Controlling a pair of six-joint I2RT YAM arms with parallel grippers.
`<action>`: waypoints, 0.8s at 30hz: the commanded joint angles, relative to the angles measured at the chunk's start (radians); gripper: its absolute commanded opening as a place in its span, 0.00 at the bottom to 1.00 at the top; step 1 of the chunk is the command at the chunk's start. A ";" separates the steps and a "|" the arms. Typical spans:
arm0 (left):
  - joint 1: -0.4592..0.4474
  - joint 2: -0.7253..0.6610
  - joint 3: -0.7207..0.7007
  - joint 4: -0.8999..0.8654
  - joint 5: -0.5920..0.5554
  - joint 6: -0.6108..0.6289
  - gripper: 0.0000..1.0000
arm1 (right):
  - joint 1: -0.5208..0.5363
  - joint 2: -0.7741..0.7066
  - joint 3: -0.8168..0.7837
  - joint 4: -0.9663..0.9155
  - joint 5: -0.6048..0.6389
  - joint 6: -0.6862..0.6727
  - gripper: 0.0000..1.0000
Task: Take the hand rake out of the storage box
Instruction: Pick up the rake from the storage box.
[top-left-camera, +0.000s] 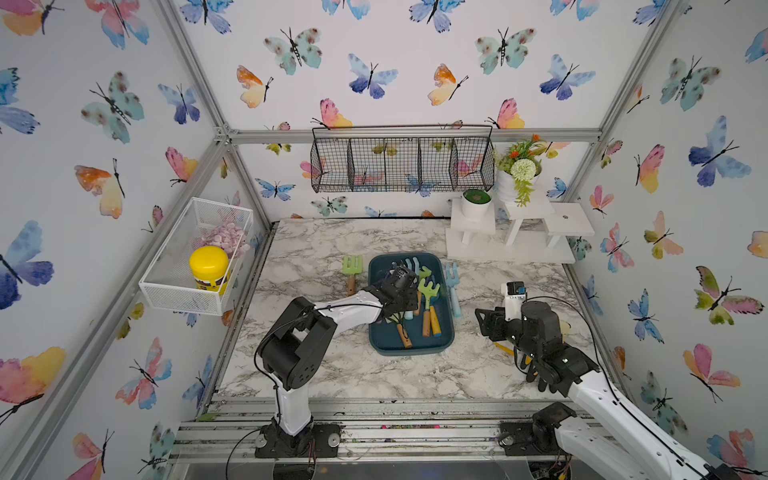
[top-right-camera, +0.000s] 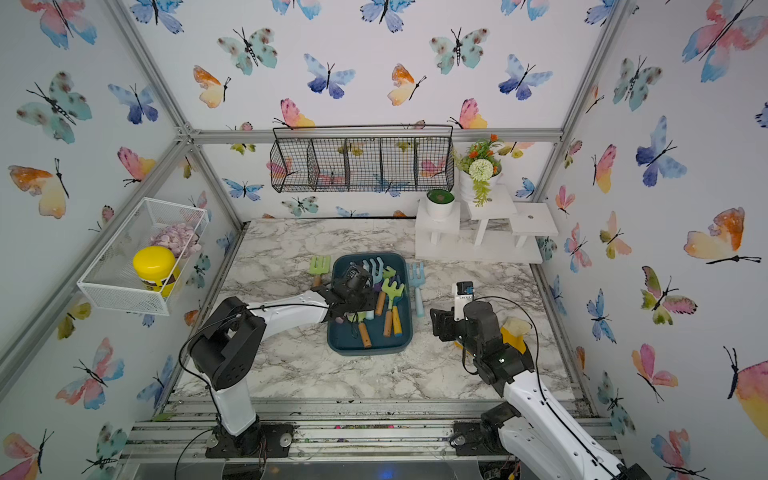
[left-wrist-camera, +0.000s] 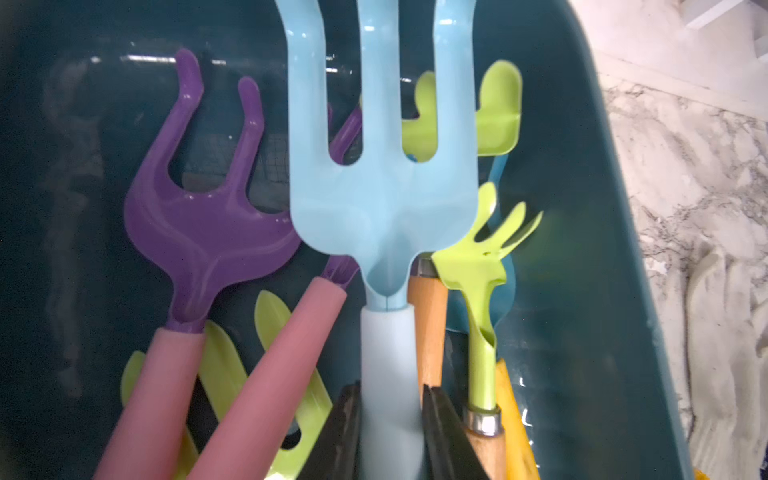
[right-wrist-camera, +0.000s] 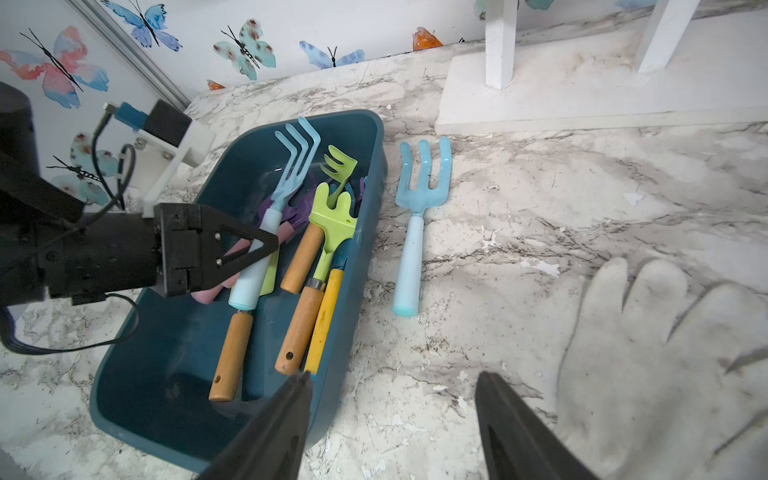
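In both top views we saw the storage box (top-left-camera: 384, 340) (top-right-camera: 345, 343) lying mid-frame on the marble desk (top-left-camera: 332, 365). The left gripper (top-left-camera: 401, 299) reached down into the box's left half. The wrist hid its fingers there, so from above we could not tell its grip. A green fork (top-left-camera: 352, 266) lay on the desk just left of the box and a blue fork (top-left-camera: 453, 286) just right of it, both outside. The right gripper (top-left-camera: 486, 322) hung over the desk to the right, apart from the box. In the left wrist view the hand rake (left-wrist-camera: 382, 199) filled the centre, its pale blue head toward the top edge. Its whitish handle was pinched between the two black fingers (left-wrist-camera: 345, 432) at the bottom edge, which pressed on both sides. A purple rake (left-wrist-camera: 199, 224) lay at centre left, and lime green tools sat to the right against the box wall. In the right wrist view the left gripper entered from the left edge, clamped on the rake's handle. The rake lay within the box walls, across wooden-handled tools (right-wrist-camera: 299, 328). At the bottom edge the right gripper's fingers (right-wrist-camera: 286, 415) stood wide apart over bare desk, holding nothing. A white glove (right-wrist-camera: 665, 353) lay at lower right.
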 joint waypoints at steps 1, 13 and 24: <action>-0.006 -0.061 0.044 -0.079 -0.046 0.059 0.25 | -0.004 -0.020 -0.008 -0.023 -0.023 0.008 0.68; 0.011 -0.194 0.078 -0.241 -0.178 0.164 0.24 | -0.004 -0.024 -0.012 -0.024 -0.030 0.008 0.68; 0.142 -0.239 0.063 -0.297 -0.209 0.289 0.21 | -0.004 -0.014 -0.014 -0.016 -0.067 0.001 0.77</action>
